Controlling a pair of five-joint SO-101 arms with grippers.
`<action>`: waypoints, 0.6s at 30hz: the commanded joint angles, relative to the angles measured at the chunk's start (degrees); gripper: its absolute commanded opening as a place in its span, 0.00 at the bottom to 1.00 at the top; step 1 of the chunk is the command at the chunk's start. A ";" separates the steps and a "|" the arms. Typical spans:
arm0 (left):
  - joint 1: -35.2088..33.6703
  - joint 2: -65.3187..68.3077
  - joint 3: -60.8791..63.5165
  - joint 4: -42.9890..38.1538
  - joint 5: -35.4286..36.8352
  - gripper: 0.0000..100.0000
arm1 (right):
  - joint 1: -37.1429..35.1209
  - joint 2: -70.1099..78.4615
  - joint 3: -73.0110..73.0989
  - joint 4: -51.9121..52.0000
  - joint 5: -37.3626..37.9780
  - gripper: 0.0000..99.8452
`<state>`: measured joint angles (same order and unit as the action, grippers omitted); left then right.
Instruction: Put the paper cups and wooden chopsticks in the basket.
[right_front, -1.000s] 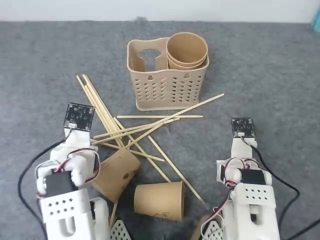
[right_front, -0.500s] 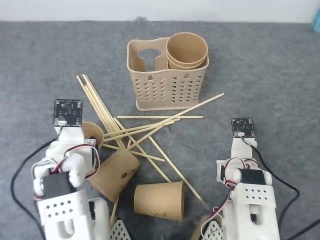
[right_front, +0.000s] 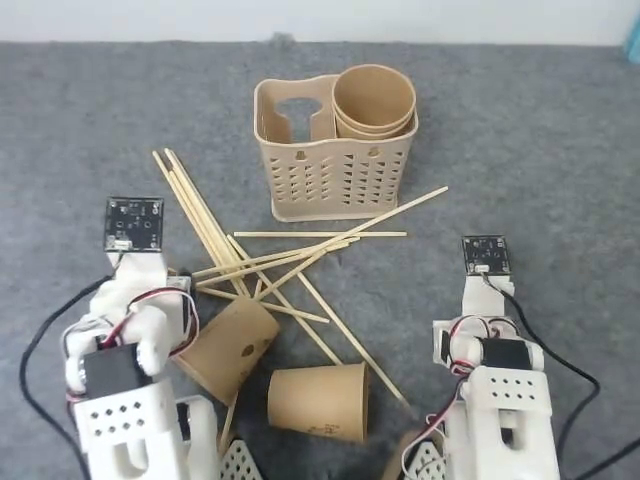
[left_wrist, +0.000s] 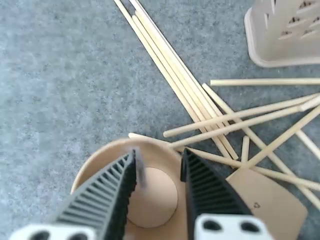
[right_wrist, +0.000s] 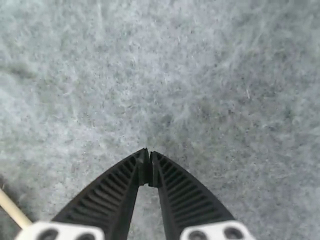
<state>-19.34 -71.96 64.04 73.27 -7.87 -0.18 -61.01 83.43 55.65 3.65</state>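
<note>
The beige basket (right_front: 330, 175) stands at the back centre with stacked paper cups (right_front: 373, 98) in its right compartment. Wooden chopsticks (right_front: 290, 262) lie scattered in front of it. Two paper cups lie on their sides, one (right_front: 232, 348) by the left arm (right_front: 134, 224) and one (right_front: 318, 400) nearer the front. My left gripper (left_wrist: 160, 155) is open just over the mouth of a third cup (left_wrist: 150, 195), the left fingertip above its inside and the right one at its right rim. My right gripper (right_wrist: 149, 167) is shut over bare carpet, holding nothing.
Grey carpet covers the whole surface. The basket's corner (left_wrist: 285, 35) and a bundle of chopsticks (left_wrist: 175, 75) lie beyond the left gripper. One chopstick end (right_wrist: 12, 210) shows beside the right gripper. The right arm (right_front: 485, 255) stands right of the pile.
The left arm has shifted left and slightly back. A cup beneath it showed beside the arm half a second ago and is now mostly covered. The right arm has not moved.
</note>
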 joint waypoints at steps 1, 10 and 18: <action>0.35 -0.09 -8.40 2.90 0.88 0.15 | 0.22 -1.19 -0.53 -1.01 0.88 0.01; 0.26 34.29 -30.37 15.38 0.70 0.15 | 0.13 -1.19 -0.53 -1.01 0.88 0.01; 0.62 46.95 -35.38 17.41 -2.46 0.14 | 0.04 -1.19 -0.53 -0.92 0.88 0.01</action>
<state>-19.08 -25.80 31.43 90.24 -9.01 -0.18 -61.01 83.43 55.65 3.65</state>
